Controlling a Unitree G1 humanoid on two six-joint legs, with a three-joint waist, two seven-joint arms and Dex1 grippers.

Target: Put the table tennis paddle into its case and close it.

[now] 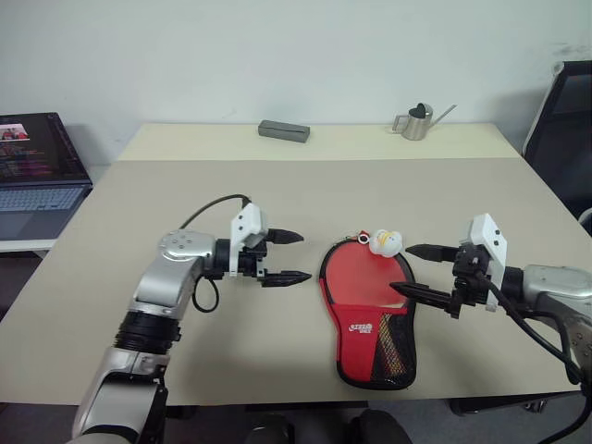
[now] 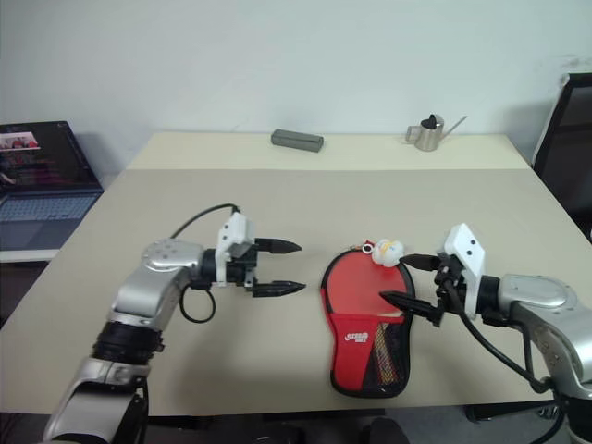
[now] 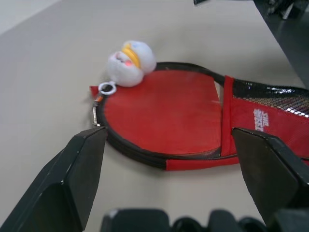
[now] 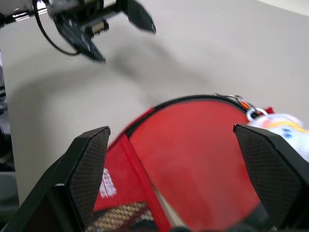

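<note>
Over at the far left, off the table's edge, a laptop (image 1: 37, 171) sits open on a lower surface with its screen lit. On the beige table (image 1: 305, 185) itself, the left gripper (image 1: 287, 256) hangs just above the tabletop with its two black fingers spread wide and nothing between them, pointing across toward the middle of the table. Just beyond its fingertips, a small gap away, lies the case (image 1: 370, 314), flat on the table near the front edge: its round red end points away toward the far side, and its narrower end with the black mesh pocket (image 1: 396, 347) and white logo (image 1: 361, 327) points back toward the front edge. The black trim runs all round the round end, and the case looks closed along that edge (the left wrist view shows the rim lying flat, though I could not swear to the zip from here). The white fluffy zipper charm (image 1: 385, 242) rests at the far rim of the round end, touching it. To the right, the right gripper (image 1: 412, 270) hovers at the case's right edge, fingers likewise wide apart and holding nothing; the lower finger overlaps the red face from this angle, and I cannot tell whether it touches. Farther back on the table lie a grey box (image 1: 283, 130) and, further right, a small metal watering can (image 1: 416, 122). A black chair (image 1: 564, 129) stands at the far right.
</note>
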